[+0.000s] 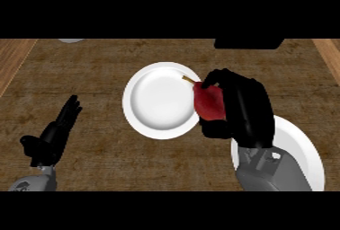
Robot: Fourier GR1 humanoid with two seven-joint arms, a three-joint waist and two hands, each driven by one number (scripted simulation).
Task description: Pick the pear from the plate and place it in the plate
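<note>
A red pear with a short brown stem is held in my right hand, whose fingers and thumb curl round it. The pear hangs over the right rim of a white plate at the counter's middle. A second white plate lies at the lower right, partly hidden under my right forearm. My left hand rests open at the lower left, fingers straight and pointing up, away from both plates.
A dark object sits at the counter's far edge, right of centre. A pale round thing shows at the far left edge. Lighter wooden strips border the brown counter on both sides.
</note>
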